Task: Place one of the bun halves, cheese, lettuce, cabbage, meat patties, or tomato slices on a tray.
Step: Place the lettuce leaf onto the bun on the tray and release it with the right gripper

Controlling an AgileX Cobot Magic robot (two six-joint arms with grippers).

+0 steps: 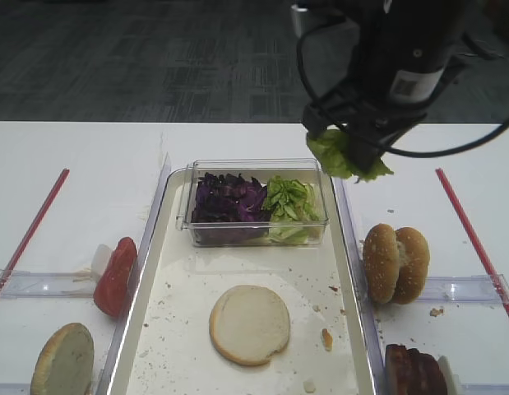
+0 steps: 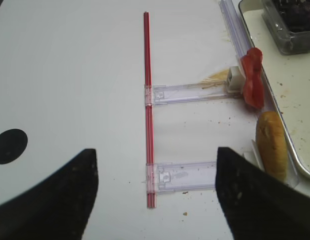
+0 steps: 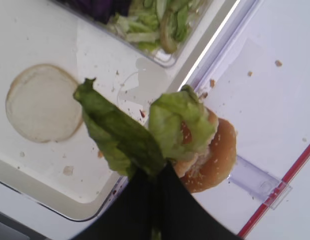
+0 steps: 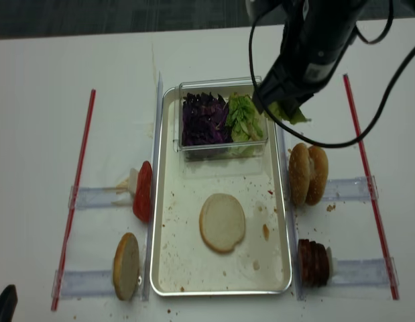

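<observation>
My right gripper (image 1: 359, 146) is shut on a clump of light green lettuce (image 1: 332, 158), hanging in the air above the tray's far right rim. In the right wrist view the held lettuce (image 3: 125, 137) dangles over the tray edge and the seeded bun halves (image 3: 219, 156). A pale bun half (image 1: 249, 323) lies cut face up on the tray (image 1: 184, 317). Tomato slices (image 1: 116, 276) and another bun half (image 1: 63, 360) stand left of the tray, meat patties (image 1: 414, 370) to its right. My left gripper (image 2: 157, 175) is open over bare table.
A clear plastic box (image 1: 182, 216) at the tray's far end holds purple cabbage (image 1: 229, 202) and more lettuce (image 1: 291, 206). Red strips (image 1: 472, 234) and clear plastic holders (image 1: 464, 288) line both sides of the table. Crumbs dot the tray floor.
</observation>
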